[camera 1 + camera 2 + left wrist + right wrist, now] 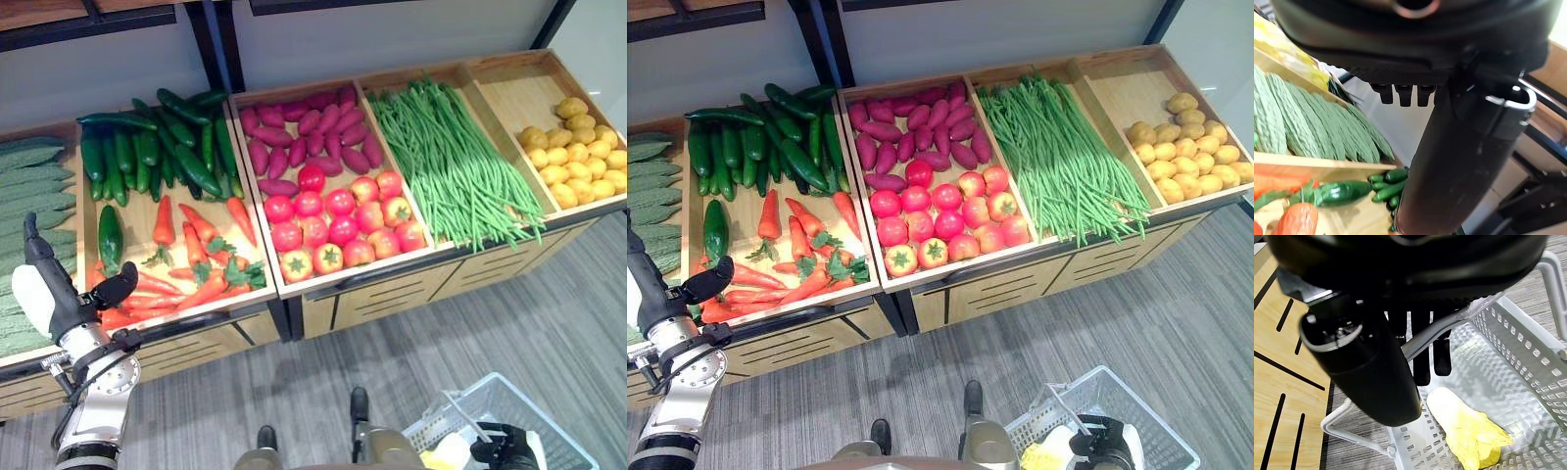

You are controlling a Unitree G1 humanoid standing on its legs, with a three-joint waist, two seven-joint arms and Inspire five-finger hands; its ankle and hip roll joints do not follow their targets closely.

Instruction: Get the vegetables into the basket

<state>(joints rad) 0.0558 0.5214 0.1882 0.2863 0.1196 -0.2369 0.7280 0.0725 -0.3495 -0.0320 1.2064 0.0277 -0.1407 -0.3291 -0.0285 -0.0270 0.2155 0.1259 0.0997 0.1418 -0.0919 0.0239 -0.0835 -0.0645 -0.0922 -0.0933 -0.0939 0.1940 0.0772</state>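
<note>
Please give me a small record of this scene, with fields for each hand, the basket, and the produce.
left hand: open, raised at the front edge of the carrots crate
right hand: fingers curled round the basket handle
basket: white, low at the robot's right, holds one yellow vegetable
display: cucumbers, tomatoes, green beans, potatoes

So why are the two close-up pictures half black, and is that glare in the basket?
Left wrist view: the dark left hand sits right before the camera. Right wrist view: the right hand does likewise, and yes, light glints off the white basket beside the yellow vegetable.
</note>
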